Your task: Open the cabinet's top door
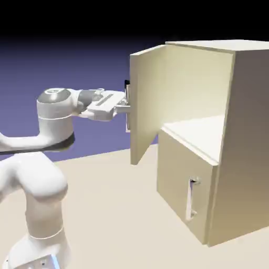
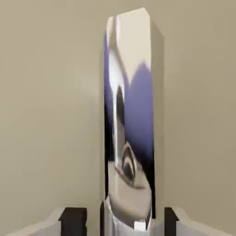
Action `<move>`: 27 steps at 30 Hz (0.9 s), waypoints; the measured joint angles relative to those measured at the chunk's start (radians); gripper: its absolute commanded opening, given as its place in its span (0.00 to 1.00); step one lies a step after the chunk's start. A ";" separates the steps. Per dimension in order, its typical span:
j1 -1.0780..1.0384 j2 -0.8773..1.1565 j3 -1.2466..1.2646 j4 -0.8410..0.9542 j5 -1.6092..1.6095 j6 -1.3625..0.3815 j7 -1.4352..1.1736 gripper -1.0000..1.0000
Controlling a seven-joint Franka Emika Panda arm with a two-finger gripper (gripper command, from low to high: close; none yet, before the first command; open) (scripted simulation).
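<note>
Exterior view: swung well out from the boxy beige cabinet (image 1: 247,131), top door (image 1: 147,105), flat and matte, with jaws (image 1: 126,103) open around its handle. Hand view: filled by a polished silver bar handle (image 2: 131,115), mirror-smooth against plain beige. Risked slipping off that slick metal if pulled off-arc.
</note>
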 measured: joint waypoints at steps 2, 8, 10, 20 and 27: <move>0.072 0.007 -0.032 0.000 -0.031 -0.070 0.004 0.00; 0.282 0.037 -0.047 0.007 -0.042 -0.312 0.022 0.00; 0.304 0.071 0.022 0.020 0.027 -0.375 0.043 0.00; 0.269 0.363 0.382 0.190 0.390 -0.654 0.183 0.00; 0.131 0.616 0.608 0.403 0.589 -0.869 0.289 0.00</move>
